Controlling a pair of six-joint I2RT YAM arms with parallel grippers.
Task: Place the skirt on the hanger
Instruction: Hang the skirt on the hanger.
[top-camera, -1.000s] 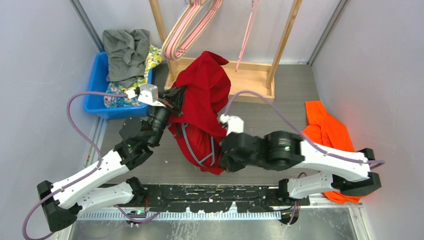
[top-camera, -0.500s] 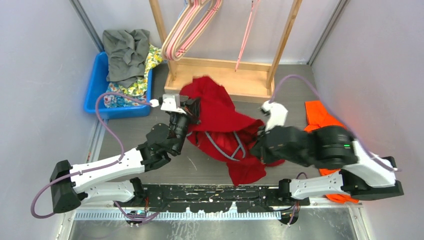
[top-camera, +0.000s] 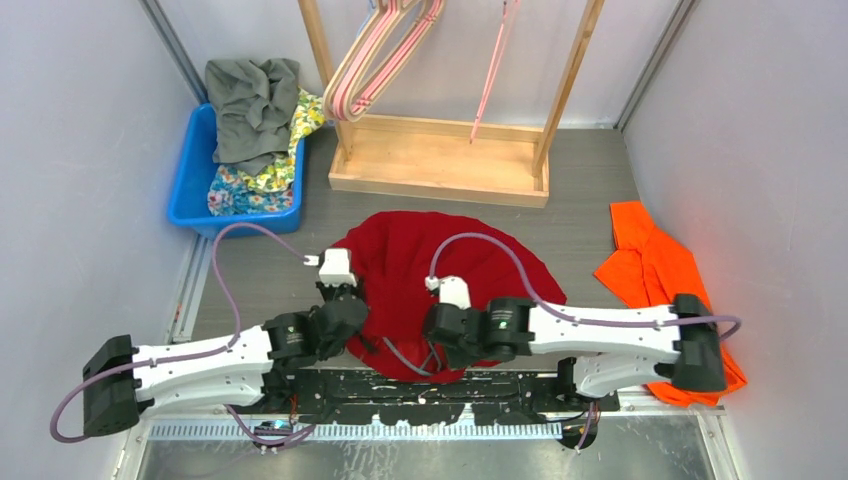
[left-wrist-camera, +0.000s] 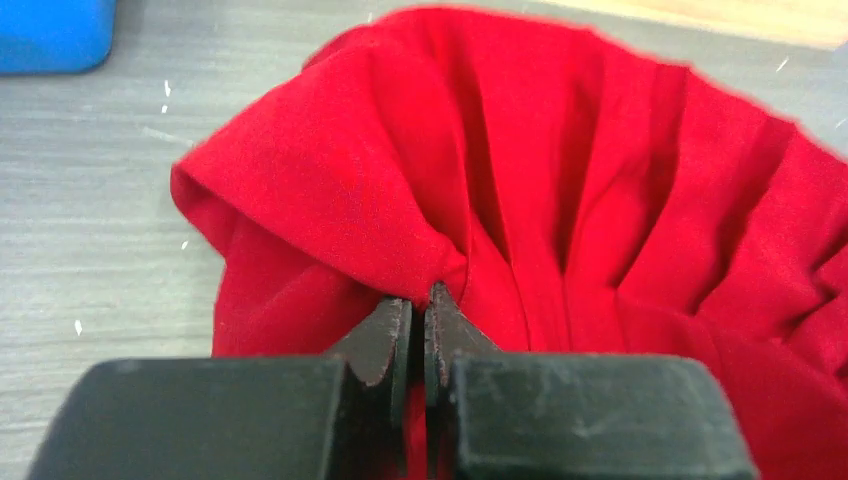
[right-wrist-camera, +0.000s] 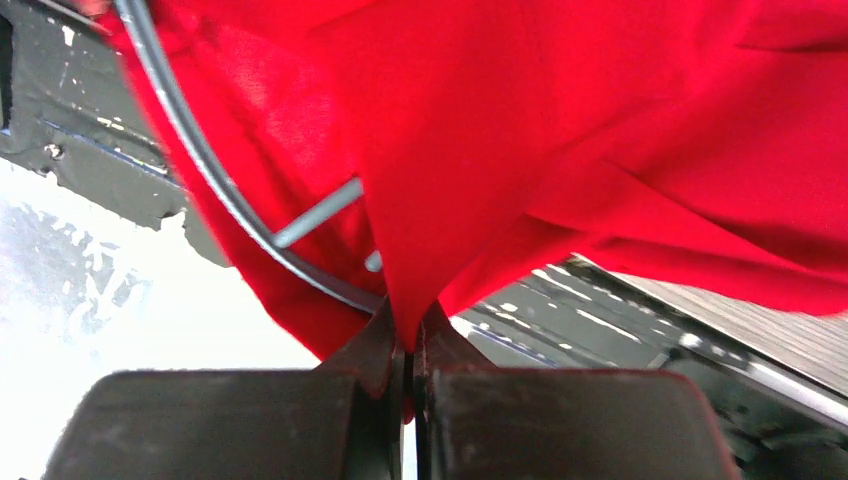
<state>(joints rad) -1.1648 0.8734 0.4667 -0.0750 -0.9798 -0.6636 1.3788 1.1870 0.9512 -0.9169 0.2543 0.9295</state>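
From above, the red skirt (top-camera: 450, 265) lies spread at lower middle, left gripper (top-camera: 347, 302) and right gripper (top-camera: 437, 348) at its near side; left wrist view: jaws clenched on a pinch of cloth; right wrist view: jaws clamped on a fold beside the grey hanger (right-wrist-camera: 215, 190); such thin pinches could slip under a pull, spilling the skirt off the hanger.

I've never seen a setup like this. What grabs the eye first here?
The big red skirt dominates, spread on the grey table just in front of the two arms. The left gripper and the right gripper are both shut on its near side. Behind it stands a wooden rack with pink hangers, and an orange garment lies to the right.
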